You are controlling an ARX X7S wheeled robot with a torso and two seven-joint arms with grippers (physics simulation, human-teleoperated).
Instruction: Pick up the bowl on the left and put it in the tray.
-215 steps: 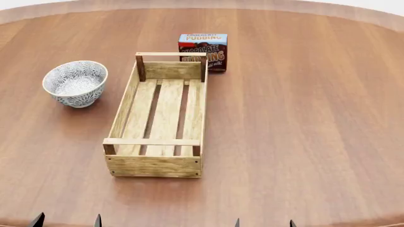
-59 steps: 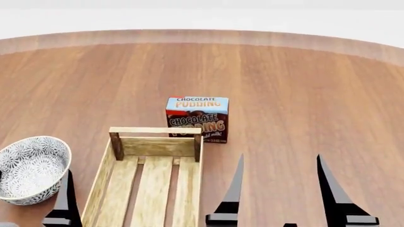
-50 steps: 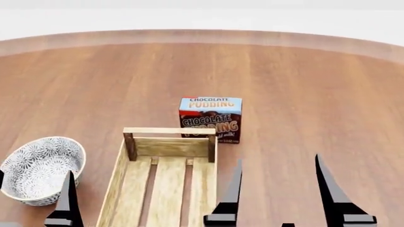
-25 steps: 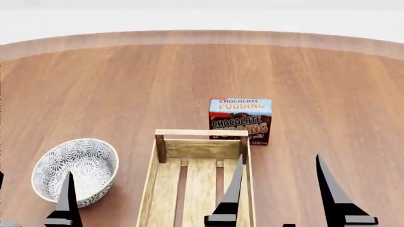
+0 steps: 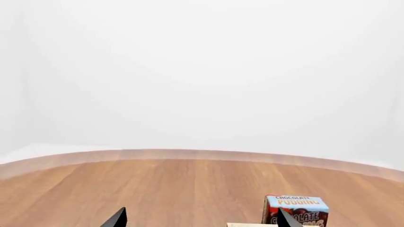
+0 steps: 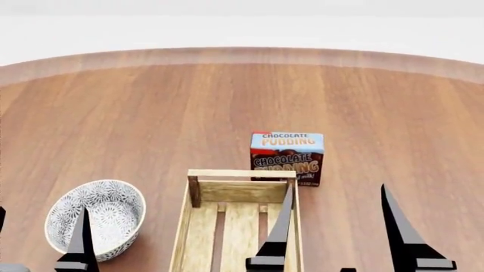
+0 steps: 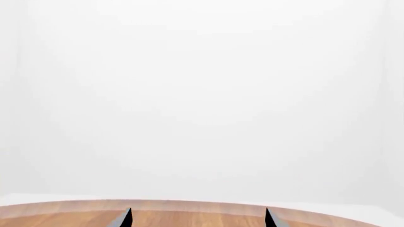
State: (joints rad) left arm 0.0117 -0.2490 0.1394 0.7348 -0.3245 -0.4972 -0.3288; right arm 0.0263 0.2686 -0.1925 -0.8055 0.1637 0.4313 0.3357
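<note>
The bowl (image 6: 96, 218) stands on the wooden surface (image 6: 151, 113) at the left, upright and with nothing in it, just beside the left long side of the tray (image 6: 240, 221) but not touching it. The tray lies in the middle near the robot, with its far end rail toward the pudding box (image 6: 287, 158), which stands upright just behind the tray's far right corner. The left hand (image 6: 42, 235) is low at the near edge of the head view; its two dark fingers stand well apart, and one finger (image 6: 79, 241) shows in front of the bowl's near side. I cannot tell if it touches the bowl. The right hand (image 6: 338, 229) is also spread wide and holds nothing; its one finger (image 6: 278, 232) shows over the tray's right side, the other over the bare surface to the right. In the left wrist view the pudding box (image 5: 294, 210) shows low at the right finger tip, partly behind it.
</note>
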